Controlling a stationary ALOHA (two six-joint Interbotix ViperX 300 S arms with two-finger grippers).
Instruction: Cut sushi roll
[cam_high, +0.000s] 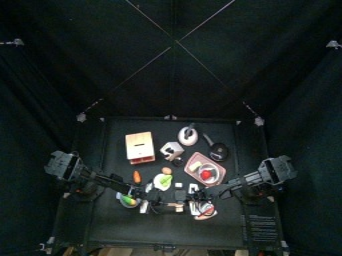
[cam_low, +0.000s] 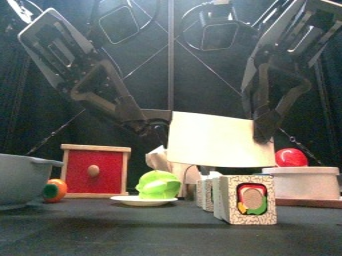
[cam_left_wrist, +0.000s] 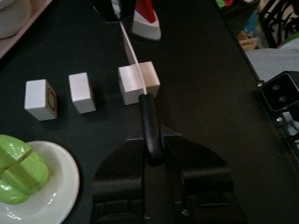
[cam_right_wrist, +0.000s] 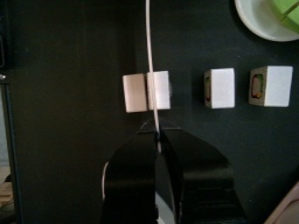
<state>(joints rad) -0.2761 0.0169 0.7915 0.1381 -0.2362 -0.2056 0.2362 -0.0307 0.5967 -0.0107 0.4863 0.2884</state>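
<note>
A white sushi piece lies on the black table under a knife. The knife's black handle runs out of my left gripper, which is shut on it. The blade crosses the piece. In the right wrist view the blade shows edge-on, splitting the same piece, and its end sits between the shut jaws of my right gripper. Two more cut pieces lie in a row beside it. The pieces stand at the front in the front view.
A green item sits on a white plate near the pieces. A red box and a grey bowl stand at the left. A white container and a red thing are behind the sushi.
</note>
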